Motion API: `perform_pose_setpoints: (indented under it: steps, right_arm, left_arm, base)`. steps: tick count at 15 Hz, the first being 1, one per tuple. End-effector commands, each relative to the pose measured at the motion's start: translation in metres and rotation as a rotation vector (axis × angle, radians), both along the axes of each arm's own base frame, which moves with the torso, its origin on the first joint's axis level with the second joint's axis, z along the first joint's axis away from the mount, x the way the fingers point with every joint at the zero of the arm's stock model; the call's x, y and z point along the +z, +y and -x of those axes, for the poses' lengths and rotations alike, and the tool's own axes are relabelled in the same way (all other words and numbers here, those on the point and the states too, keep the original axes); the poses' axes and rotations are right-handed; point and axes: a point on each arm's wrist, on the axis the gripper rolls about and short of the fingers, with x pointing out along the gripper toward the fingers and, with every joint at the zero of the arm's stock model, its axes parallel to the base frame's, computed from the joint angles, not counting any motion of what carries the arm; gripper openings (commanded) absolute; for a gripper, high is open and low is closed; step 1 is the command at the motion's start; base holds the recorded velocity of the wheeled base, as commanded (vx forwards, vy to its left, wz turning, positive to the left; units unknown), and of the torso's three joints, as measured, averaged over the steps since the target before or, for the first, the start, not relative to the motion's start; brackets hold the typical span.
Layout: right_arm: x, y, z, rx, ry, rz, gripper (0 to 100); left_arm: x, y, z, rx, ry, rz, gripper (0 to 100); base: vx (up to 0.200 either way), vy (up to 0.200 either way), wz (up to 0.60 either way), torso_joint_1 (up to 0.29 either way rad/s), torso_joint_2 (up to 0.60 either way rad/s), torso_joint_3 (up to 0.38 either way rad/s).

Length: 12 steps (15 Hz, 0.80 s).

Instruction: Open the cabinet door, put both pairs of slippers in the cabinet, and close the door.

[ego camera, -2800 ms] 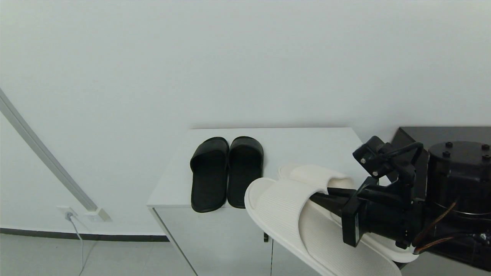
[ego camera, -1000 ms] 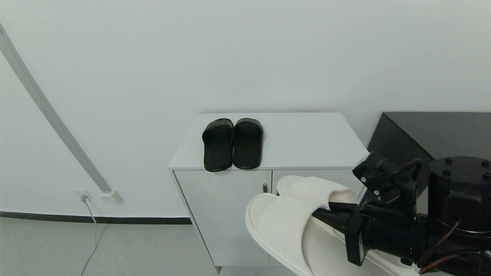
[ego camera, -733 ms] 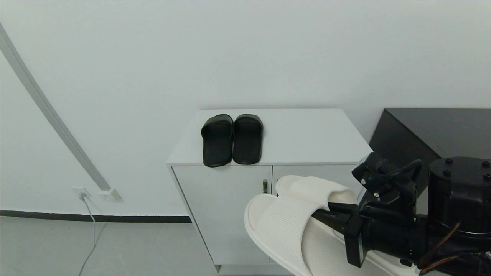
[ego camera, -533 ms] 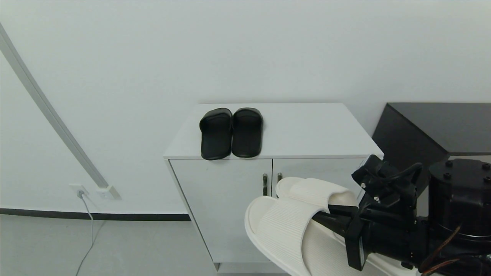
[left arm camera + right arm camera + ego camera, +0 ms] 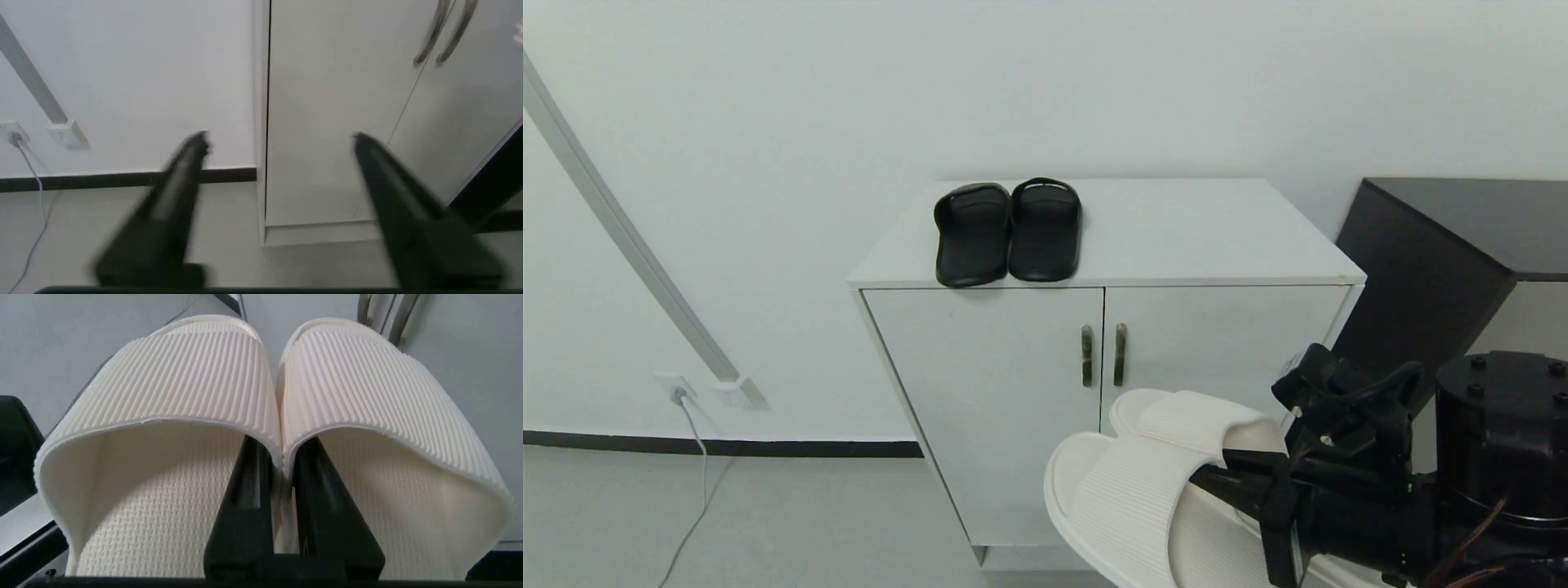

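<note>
L gripper [image 5: 279, 143] spread, empty, facing shut cabinet [image 5: 1192, 237]. Black slippers [image 5: 1009, 233] on its top, left side: prob. light, rubbery, grab by straps. White slippers [image 5: 1143, 490] look soft, floppy. R gripper [image 5: 282, 490] pinches their inner walls together, in front of the doors. Vs earlier: cam shifted, door handles [image 5: 1101, 355] now in view, grip unchanged.

Four slippers are showing in all: two black slippers [image 5: 971, 237] are making up one pair, and two white slippers [image 5: 1131, 498] are making up the other. One cabinet [image 5: 1176, 237] is standing with two doors [image 5: 980, 408] and two handles [image 5: 1086, 355]. One wall socket [image 5: 671, 385] is feeding one cable [image 5: 690, 461]. One grey strip [image 5: 621, 237] is slanting across the wall. One black table [image 5: 1421, 269] is standing beside the cabinet.
</note>
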Motion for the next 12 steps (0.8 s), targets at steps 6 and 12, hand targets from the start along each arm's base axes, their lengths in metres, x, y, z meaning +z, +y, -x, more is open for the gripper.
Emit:
perform_pose_setpoints:
  steps: [6, 12]
  right_arm:
    - [-0.0033, 0.0013, 0.0016, 0.009, 0.008, 0.01, 0]
    - [-0.0045, 0.0015, 0.0028, 0.013, -0.001, 0.001, 0]
  left_arm:
    - [-0.0001, 0.0, -0.0001, 0.0, 0.003, -0.001, 100]
    - [0.0003, 0.0, 0.0, 0.0, 0.001, 0.0, 100]
  base:
    - [0.0, 0.0, 0.0, -0.18, 0.5, 0.324]
    - [0.0, 0.0, 0.0, -0.139, 0.47, 0.333]
